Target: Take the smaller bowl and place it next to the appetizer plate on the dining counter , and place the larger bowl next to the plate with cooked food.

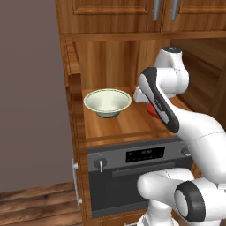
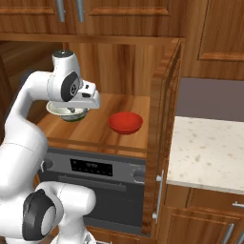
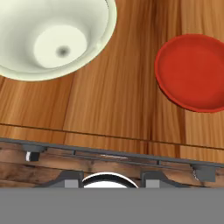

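The smaller bowl (image 2: 126, 122), bright red and round, sits upright on a wooden shelf (image 2: 102, 131) in an open cabinet niche directly above a built-in oven (image 2: 93, 188). There is one red bowl and one larger bowl (image 1: 107, 102), pale cream-green with a flared rim and a small foot; the two stand side by side on the same shelf, apart and not touching, each empty. From the left base view the cream bowl lies toward the left of the shelf, and the red one is mostly hidden behind the robot's forearm. In the hand view both bowls show from above: the cream bowl (image 3: 52, 37) at upper left, the red bowl (image 3: 192, 72) at right, bare wood grain between them.

The robot's hand hangs above the front part of the shelf, over the gap between the two bowls, nearer the cream one as the right base view shows it. The gripper (image 3: 113, 180) holds nothing; how wide its jaws stand I cannot tell, since only stubs of the fingers show at the bottom of the hand view.

One oven has a dark control panel and two knobs. A beige speckled countertop (image 2: 209, 152) lies to the right of the cabinet. Above are two cabinet doors with metal handles.
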Tool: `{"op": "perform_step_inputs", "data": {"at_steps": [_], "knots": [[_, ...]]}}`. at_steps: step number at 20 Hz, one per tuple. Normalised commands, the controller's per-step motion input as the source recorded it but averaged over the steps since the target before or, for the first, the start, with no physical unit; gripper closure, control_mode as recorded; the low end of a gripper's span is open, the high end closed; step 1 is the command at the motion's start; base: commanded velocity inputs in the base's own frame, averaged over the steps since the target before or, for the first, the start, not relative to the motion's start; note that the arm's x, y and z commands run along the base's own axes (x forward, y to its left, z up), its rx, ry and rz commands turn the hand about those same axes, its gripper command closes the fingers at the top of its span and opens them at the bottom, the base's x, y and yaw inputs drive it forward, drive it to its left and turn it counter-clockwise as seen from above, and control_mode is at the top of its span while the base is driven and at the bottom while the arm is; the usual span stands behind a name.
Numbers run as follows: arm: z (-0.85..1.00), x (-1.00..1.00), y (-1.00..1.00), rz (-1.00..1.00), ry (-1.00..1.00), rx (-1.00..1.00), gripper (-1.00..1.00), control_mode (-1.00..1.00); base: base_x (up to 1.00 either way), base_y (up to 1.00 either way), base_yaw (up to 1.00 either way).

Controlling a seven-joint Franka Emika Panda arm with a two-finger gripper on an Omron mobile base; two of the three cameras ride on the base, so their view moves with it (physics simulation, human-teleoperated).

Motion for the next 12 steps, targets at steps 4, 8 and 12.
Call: {"op": "perform_step_inputs", "data": {"at_steps": [4,8,12], "knots": [[-0.02,-0.25,0.0,-0.04,-0.06,0.0,-1.0,-1.0,0.0,0.0,0.0],[-0.24,-0.73,0.16,-0.21,-0.31,0.0,-1.0,-1.0,0.0,0.0,0.0],[-0.12,-0.35,0.52,-0.32,-0.43,0.0,-1.0,-1.0,0.0,0.0,0.0]]}}
